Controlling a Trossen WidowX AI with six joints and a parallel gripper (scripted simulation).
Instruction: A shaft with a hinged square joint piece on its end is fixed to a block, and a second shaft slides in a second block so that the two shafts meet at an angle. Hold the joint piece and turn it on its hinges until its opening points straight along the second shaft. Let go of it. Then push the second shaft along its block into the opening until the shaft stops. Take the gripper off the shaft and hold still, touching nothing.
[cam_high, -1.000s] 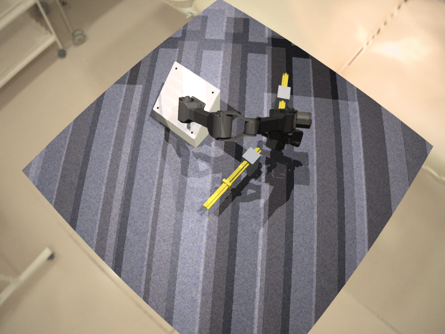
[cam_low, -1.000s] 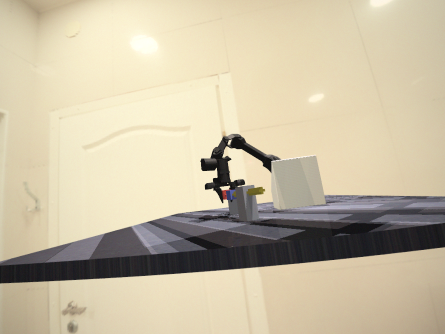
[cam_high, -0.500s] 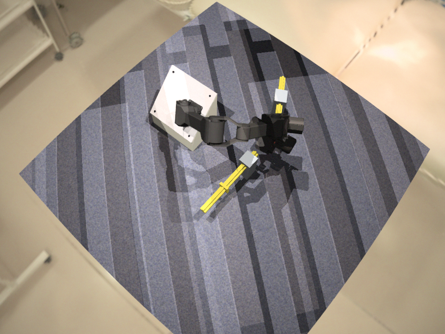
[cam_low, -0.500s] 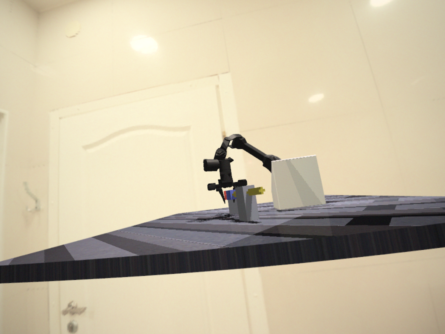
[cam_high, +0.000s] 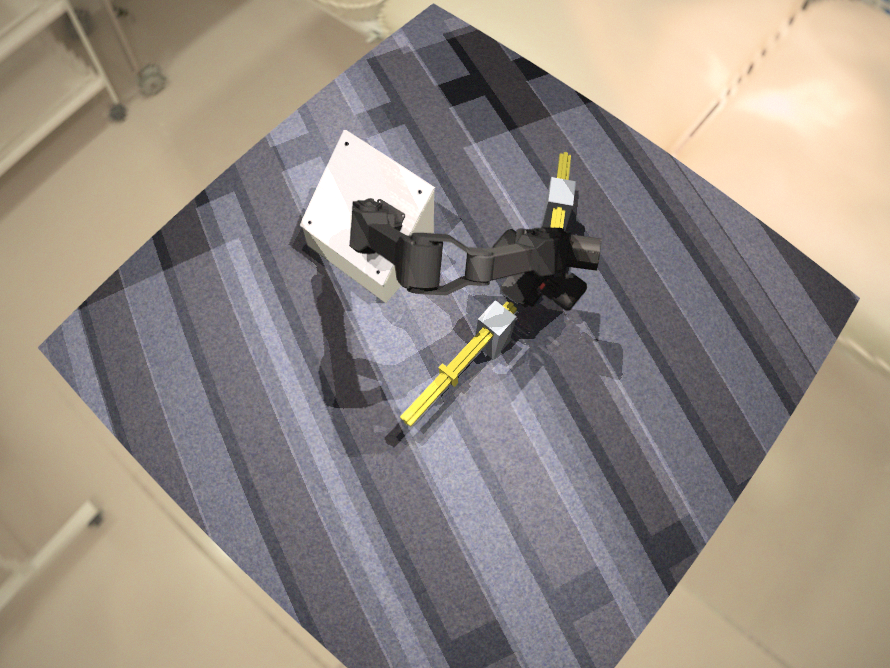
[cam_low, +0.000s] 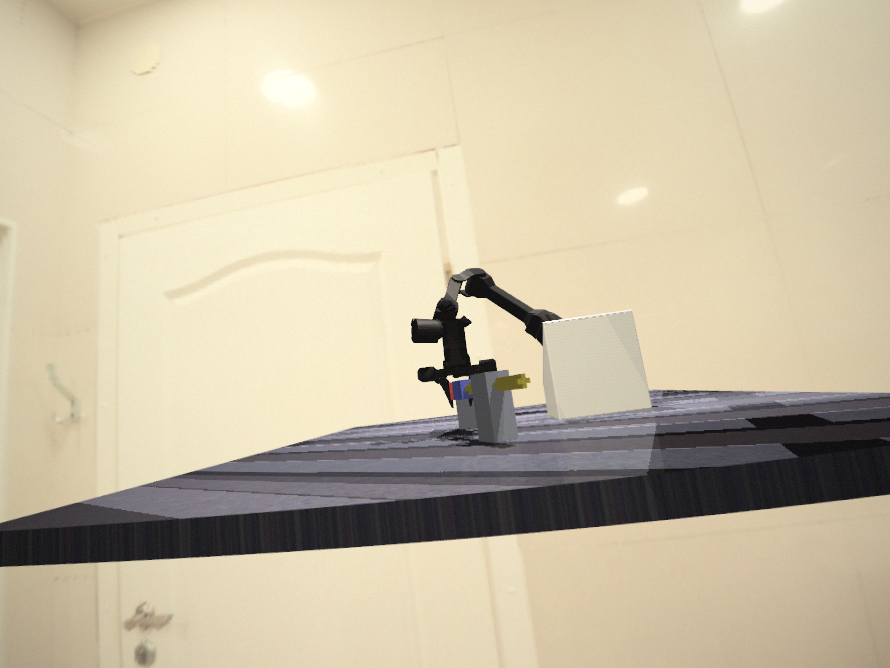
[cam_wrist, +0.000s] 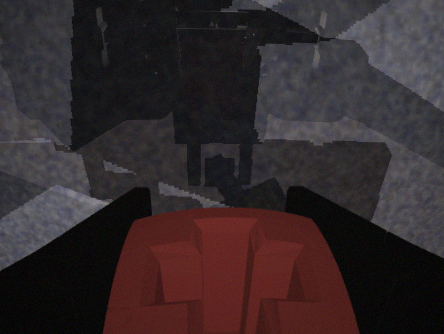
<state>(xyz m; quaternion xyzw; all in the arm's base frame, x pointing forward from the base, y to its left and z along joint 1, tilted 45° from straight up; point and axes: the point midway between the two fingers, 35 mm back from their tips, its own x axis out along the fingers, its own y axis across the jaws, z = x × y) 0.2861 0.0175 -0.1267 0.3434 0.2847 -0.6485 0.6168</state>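
My gripper (cam_high: 548, 290) (cam_low: 447, 390) (cam_wrist: 219, 201) is shut on the red joint piece (cam_wrist: 226, 291) (cam_high: 542, 285) (cam_low: 452, 390), which fills the space between the two black fingers in the wrist view. A blue part (cam_low: 462, 389) sits next to the red one. One grey block (cam_high: 561, 191) carries a short yellow shaft (cam_high: 557, 214) that runs down under the wrist. A second grey block (cam_high: 497, 321) (cam_low: 496, 413) carries a long yellow shaft (cam_high: 445, 377) (cam_low: 511, 382) with a cross collar; its near tip (cam_high: 510, 307) lies just left of the gripper. The joint's opening is hidden under the arm.
The arm's white base block (cam_high: 359, 186) (cam_low: 596, 366) stands at the back left of the striped grey table (cam_high: 503, 503) (cam_low: 431, 503). The arm reaches from it across to the two blocks. The table's edges drop off on all sides.
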